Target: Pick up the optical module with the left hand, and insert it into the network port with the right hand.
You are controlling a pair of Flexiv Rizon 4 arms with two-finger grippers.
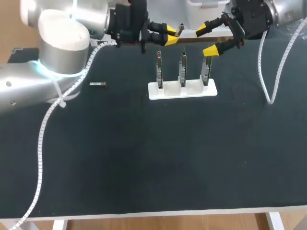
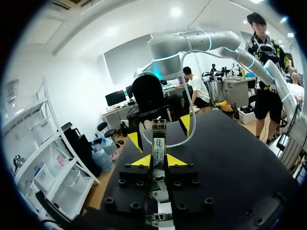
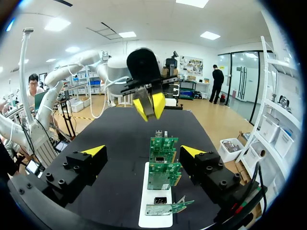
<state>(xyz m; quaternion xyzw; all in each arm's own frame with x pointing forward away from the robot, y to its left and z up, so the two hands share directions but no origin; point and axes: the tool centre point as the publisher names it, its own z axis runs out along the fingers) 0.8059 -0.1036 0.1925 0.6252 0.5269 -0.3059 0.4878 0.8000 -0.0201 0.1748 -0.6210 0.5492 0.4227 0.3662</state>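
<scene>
My left gripper hovers above the far side of the table, shut on the optical module, a slim metal bar that points toward my right gripper. In the left wrist view the module stands out between the yellow tips of the left gripper. My right gripper is open and faces it a short way off, above the rightmost of three green network cards. From the right wrist view the cards lie under the open right gripper, and the left gripper hangs ahead.
The three cards stand upright in a white holder at the middle back of the dark table mat. A small metal part lies on the mat to the holder's left. A white cable hangs from the right arm.
</scene>
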